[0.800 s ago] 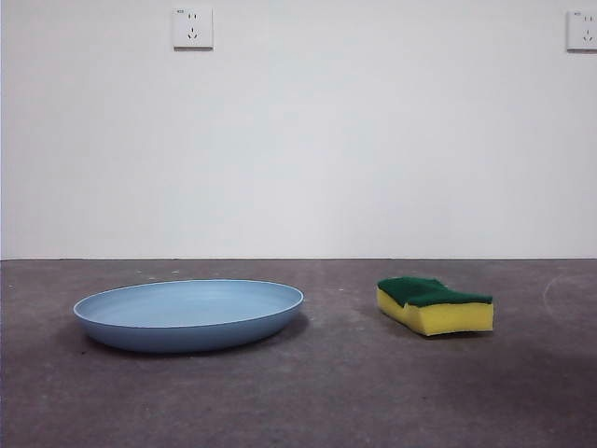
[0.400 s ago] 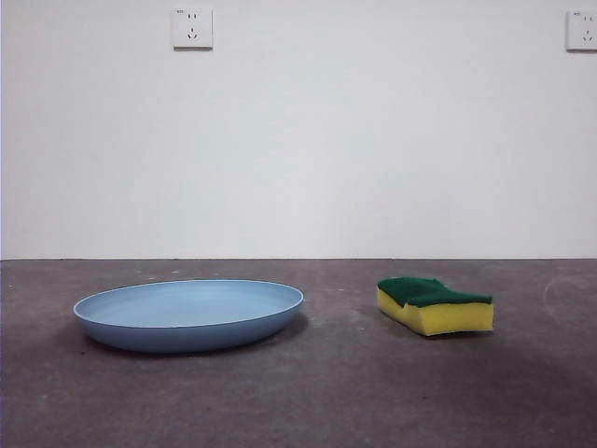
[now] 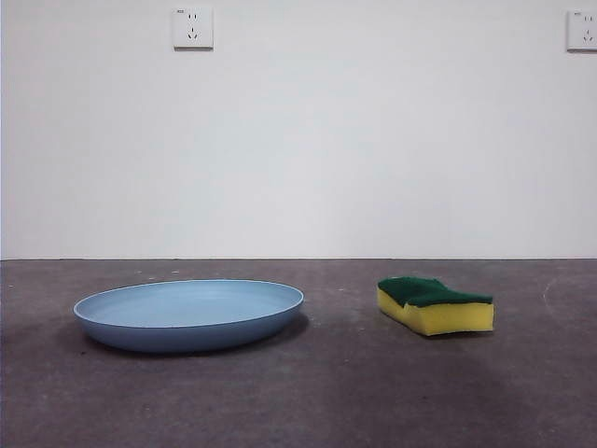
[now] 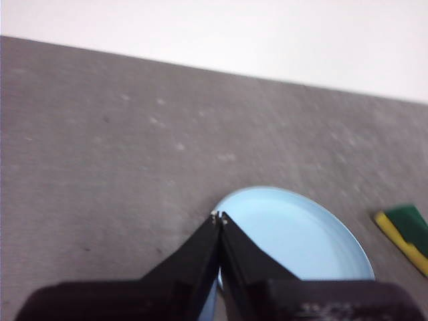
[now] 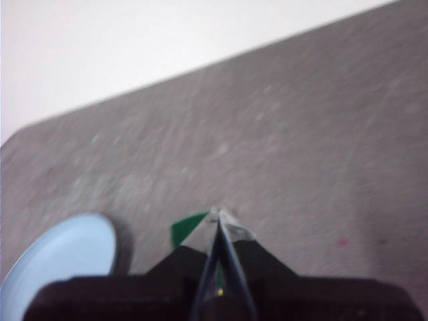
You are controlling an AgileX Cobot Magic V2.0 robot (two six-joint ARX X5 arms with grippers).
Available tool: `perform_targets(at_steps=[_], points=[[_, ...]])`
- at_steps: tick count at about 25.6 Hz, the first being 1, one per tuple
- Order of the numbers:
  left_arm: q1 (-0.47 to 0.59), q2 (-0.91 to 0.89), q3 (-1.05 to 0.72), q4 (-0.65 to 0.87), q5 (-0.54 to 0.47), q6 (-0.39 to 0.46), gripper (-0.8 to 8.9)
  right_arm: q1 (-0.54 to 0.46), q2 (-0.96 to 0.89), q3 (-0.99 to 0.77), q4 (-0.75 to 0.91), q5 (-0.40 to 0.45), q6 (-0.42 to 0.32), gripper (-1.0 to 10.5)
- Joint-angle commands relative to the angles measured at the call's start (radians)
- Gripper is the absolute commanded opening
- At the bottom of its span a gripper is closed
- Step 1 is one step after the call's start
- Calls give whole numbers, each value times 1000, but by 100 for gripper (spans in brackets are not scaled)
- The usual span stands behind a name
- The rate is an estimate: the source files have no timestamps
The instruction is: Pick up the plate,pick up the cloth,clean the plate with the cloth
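The light-blue plate (image 3: 189, 313) lies flat on the grey table at the left of the front view. The cloth (image 3: 435, 304), a yellow sponge with a dark green top, lies to its right, apart from it. No arm shows in the front view. In the left wrist view my left gripper (image 4: 219, 217) is shut and empty, high above the plate (image 4: 301, 234); the sponge (image 4: 405, 234) shows at the side. In the right wrist view my right gripper (image 5: 218, 214) is shut and empty, above the sponge (image 5: 186, 229), which its jaws mostly hide; the plate (image 5: 63, 257) shows at the side.
A white wall rises behind the table's far edge, with two sockets (image 3: 192, 28) high on it. Bare grey tabletop (image 3: 345, 392) lies between and in front of the plate and the sponge.
Nothing has visibly changed in the front view; the plate and the sponge lie where they were.
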Motion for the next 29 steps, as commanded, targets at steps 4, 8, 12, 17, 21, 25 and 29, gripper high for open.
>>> perform_targets(at_steps=[4, 8, 12, 17, 21, 25, 29], points=[[2, 200, 120, -92, 105, 43, -3, -1, 210, 172, -155, -135, -139, 0], [2, 309, 180, -144, 183, 65, 18, -1, 311, 247, -247, -153, -220, 31], [-1, 380, 205, -150, 220, 61, 280, -1, 350, 261, -260, -148, -223, 333], [-2, 437, 235, -147, 220, 53, 388, -1, 358, 261, -260, -143, -222, 602], [-3, 564, 371, -158, 189, 66, 386, -1, 358, 261, -260, -146, -211, 599], [-34, 773, 576, -306, 158, 159, 377, -1, 358, 261, -260, -146, -204, 599], [-76, 972, 689, -380, 73, 206, 377, -1, 358, 261, -260, -146, -204, 599]])
